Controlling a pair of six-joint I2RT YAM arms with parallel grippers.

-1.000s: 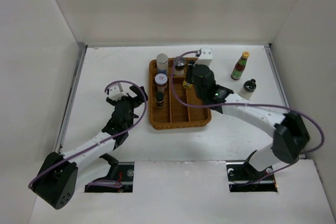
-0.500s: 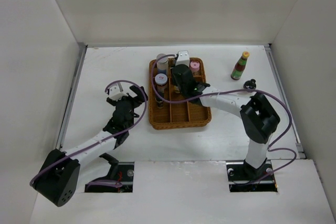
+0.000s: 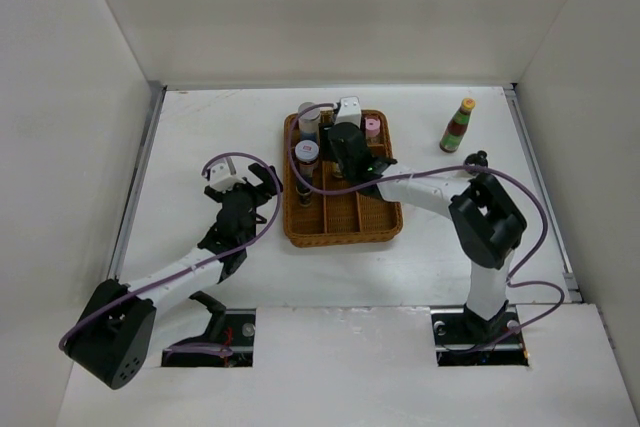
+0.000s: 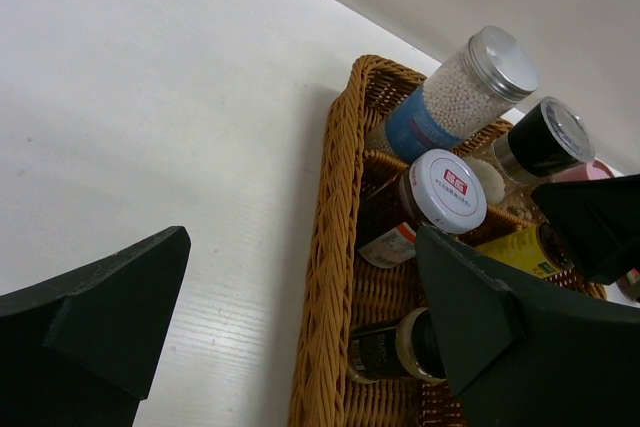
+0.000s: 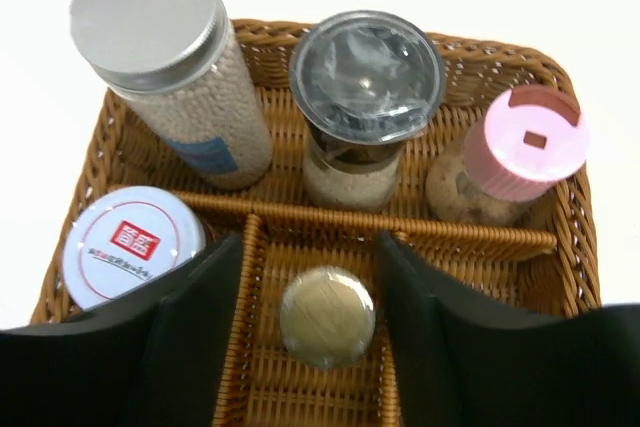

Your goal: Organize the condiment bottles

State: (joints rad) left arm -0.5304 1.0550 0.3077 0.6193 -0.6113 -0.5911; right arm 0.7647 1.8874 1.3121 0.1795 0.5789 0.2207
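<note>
Several cylindrical jars stand in the woven wicker tray.

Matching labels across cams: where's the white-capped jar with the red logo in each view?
Top external: white-capped jar, left side of the wicker tray, second from the back.
Left wrist: right of centre.
Right wrist: lower left.
Shared landmark: silver-lidded bead jar, directly behind it in the tray in all three.

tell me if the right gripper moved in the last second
Yes. In the top view the right gripper went left across the wicker tray, from over its right column to over its middle column, where it now straddles a gold-capped bottle.
</note>
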